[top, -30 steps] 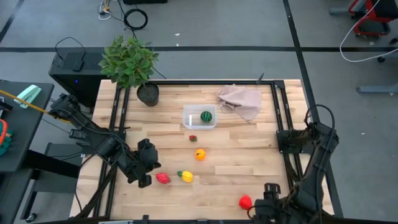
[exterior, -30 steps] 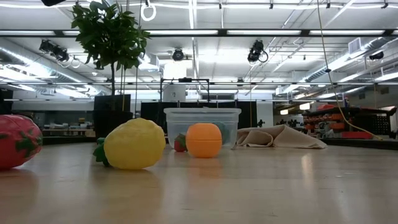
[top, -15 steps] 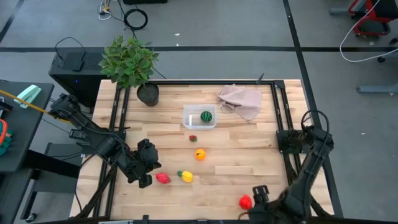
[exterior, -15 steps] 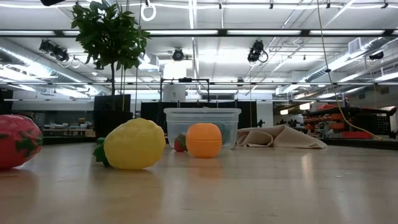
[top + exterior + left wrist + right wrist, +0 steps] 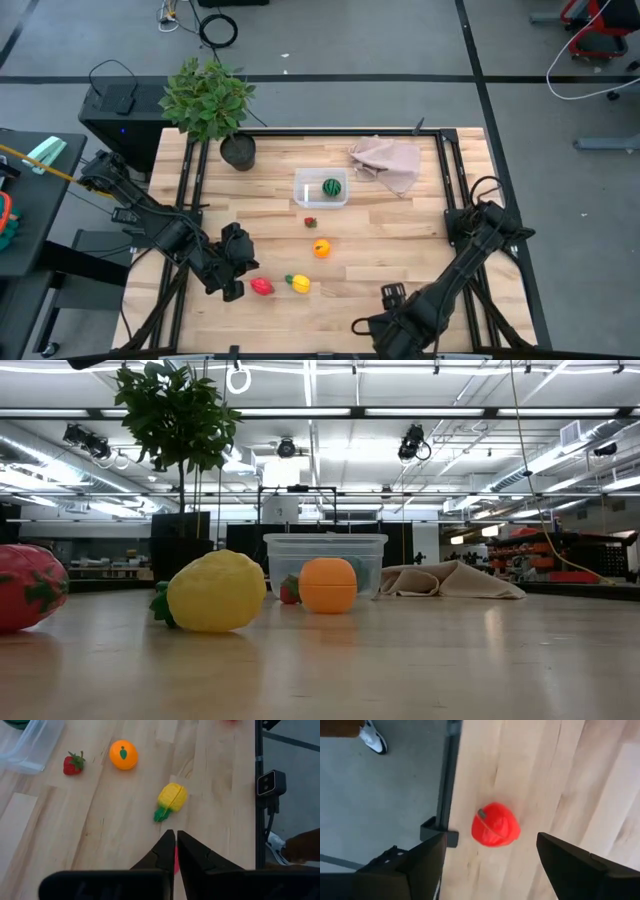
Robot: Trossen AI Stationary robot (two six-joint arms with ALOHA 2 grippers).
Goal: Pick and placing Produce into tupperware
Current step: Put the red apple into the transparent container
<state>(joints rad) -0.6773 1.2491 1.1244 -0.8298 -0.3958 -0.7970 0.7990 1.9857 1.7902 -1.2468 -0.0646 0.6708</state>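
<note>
The clear tupperware [image 5: 320, 189] stands at the table's middle far part with a green fruit [image 5: 332, 186] inside. On the wood lie a strawberry [image 5: 311, 222], an orange fruit [image 5: 321, 248], a yellow fruit [image 5: 299, 283] and a red fruit [image 5: 262, 287]. My left gripper [image 5: 234, 288] is shut just left of that red fruit, a sliver of which [image 5: 176, 861] shows under its fingers. My right gripper [image 5: 495, 870] is open over a red pepper [image 5: 495, 825] at the near edge. My right arm [image 5: 400, 318] hides the pepper in the high view. My left gripper's shut fingers [image 5: 167, 851] stand over the edge of the red fruit. I cannot tell whether they touch it.
A potted plant [image 5: 208, 100] stands at the far left corner and a beige cloth [image 5: 388, 160] lies at the far right. Black frame rails [image 5: 190, 200] run along both table sides. A person's shoe [image 5: 372, 740] shows on the floor past the near edge [image 5: 451, 795].
My right arm has swung along the near edge toward the table's left. Its gripper now stands over the red pepper, which it covers in the high view. The pepper has not moved.
</note>
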